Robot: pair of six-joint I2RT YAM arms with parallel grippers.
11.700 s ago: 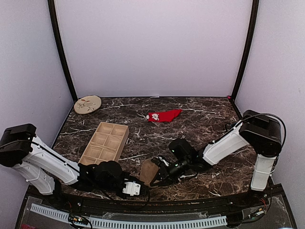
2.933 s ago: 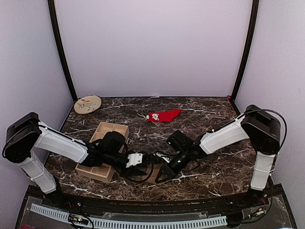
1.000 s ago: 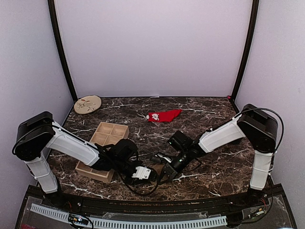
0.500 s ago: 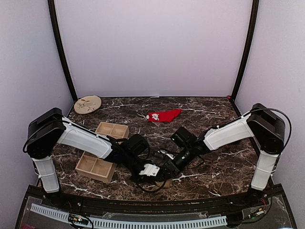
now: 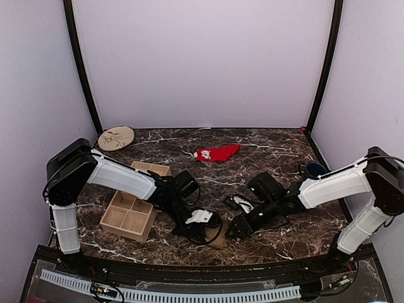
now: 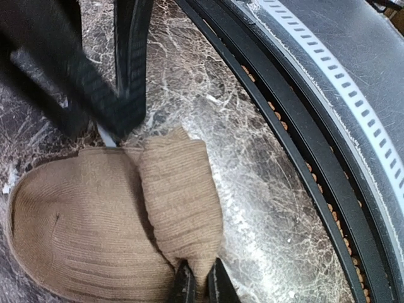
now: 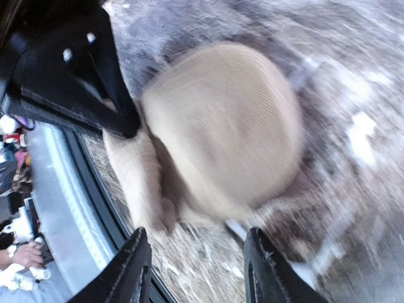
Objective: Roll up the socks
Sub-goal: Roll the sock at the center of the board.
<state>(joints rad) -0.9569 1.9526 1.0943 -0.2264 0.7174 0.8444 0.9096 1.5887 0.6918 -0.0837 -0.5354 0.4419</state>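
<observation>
The tan sock (image 5: 213, 237) lies bunched near the table's front edge, one end folded over the rest (image 6: 180, 189). My left gripper (image 5: 208, 230) is shut on the folded flap's edge (image 6: 197, 281). My right gripper (image 5: 235, 228) stands open just to the right of the tan sock (image 7: 221, 126), and nothing sits between its fingertips (image 7: 197, 252). That view is blurred. The red sock (image 5: 216, 153) with a small white patch lies flat at the back centre, away from both grippers.
A wooden compartment tray (image 5: 132, 211) sits left of centre, partly under the left arm. A round patterned plate (image 5: 115, 137) lies at the back left corner. A dark round object (image 5: 312, 169) rests at the right. The table's black front rail (image 6: 303, 158) runs close to the tan sock.
The right gripper opened, let go of the tan sock and drew back to the right. The left gripper closed on the sock's folded edge as its arm swung right.
</observation>
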